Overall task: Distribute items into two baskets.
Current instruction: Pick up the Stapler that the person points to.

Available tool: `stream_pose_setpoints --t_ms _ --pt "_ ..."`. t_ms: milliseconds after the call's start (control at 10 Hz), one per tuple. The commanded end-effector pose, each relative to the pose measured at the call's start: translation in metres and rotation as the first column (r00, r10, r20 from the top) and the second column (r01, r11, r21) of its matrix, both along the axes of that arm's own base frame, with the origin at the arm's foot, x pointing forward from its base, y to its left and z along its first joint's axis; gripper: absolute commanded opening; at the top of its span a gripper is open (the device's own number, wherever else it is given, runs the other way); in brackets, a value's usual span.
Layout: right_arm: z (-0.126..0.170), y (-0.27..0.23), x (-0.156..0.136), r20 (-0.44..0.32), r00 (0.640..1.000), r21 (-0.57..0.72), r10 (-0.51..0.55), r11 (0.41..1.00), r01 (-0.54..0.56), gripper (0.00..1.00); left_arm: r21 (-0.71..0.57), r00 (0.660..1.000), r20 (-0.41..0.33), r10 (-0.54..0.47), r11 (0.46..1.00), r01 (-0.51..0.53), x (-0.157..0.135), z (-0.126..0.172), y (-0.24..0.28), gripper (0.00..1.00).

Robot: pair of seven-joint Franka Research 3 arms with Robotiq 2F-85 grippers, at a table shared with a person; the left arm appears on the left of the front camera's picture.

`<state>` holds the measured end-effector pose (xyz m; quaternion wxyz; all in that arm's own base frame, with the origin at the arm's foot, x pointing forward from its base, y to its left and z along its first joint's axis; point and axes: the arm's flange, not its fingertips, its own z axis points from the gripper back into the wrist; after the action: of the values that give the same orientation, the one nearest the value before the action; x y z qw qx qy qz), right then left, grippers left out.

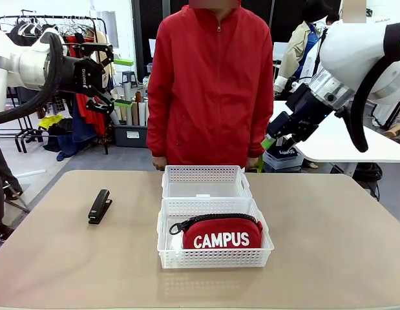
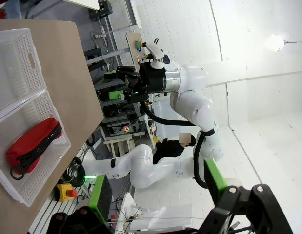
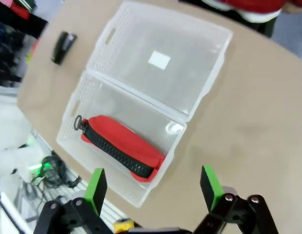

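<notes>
Left gripper (image 2: 158, 195) at the bottom edge, jaws spread wide, green pads (image 2: 99, 197) well apart. Tan tabletop (image 2: 68, 58) on picture left. Two white lattice plastic baskets touch side to side: upper basket (image 2: 36, 56) and lower basket (image 2: 63, 146), which holds a red fabric zip pouch (image 2: 31, 146). The white right arm (image 2: 190, 92) hangs beyond the table edge; its black gripper (image 2: 127, 85) is too small to read.

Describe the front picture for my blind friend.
A red CAMPUS pouch lies in the nearer white basket; the farther basket holds no item. A black stapler lies on the table, left of them. A red-jacketed person stands behind.
</notes>
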<state>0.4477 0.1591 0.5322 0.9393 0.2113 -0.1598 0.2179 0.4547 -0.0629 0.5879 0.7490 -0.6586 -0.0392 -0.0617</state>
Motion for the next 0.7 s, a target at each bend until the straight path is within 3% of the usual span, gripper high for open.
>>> stream_pose_setpoints --t_ms 0,300,500,600 --pt "0.003 -0.004 0.003 -0.063 0.998 0.042 0.0 0.999 0.003 1.0 -0.003 1.0 -0.003 0.0 1.0 0.0 -0.001 0.002 0.0 1.0" --pt "-0.003 -0.003 -0.001 -0.035 0.999 0.012 0.002 1.0 -0.001 1.0 -0.003 1.0 -0.003 0.0 1.0 0.0 -0.001 0.002 0.0 1.0" --pt "0.01 -0.023 0.013 -0.162 0.98 0.327 -0.116 0.931 0.164 1.0 -0.003 1.0 -0.003 0.0 1.0 0.0 -0.001 0.002 0.0 1.0" --pt "0.017 -0.032 0.019 -0.224 0.96 0.386 -0.168 0.889 0.246 1.0 -0.003 1.0 -0.003 0.0 1.0 0.0 -0.001 0.002 0.0 1.0"
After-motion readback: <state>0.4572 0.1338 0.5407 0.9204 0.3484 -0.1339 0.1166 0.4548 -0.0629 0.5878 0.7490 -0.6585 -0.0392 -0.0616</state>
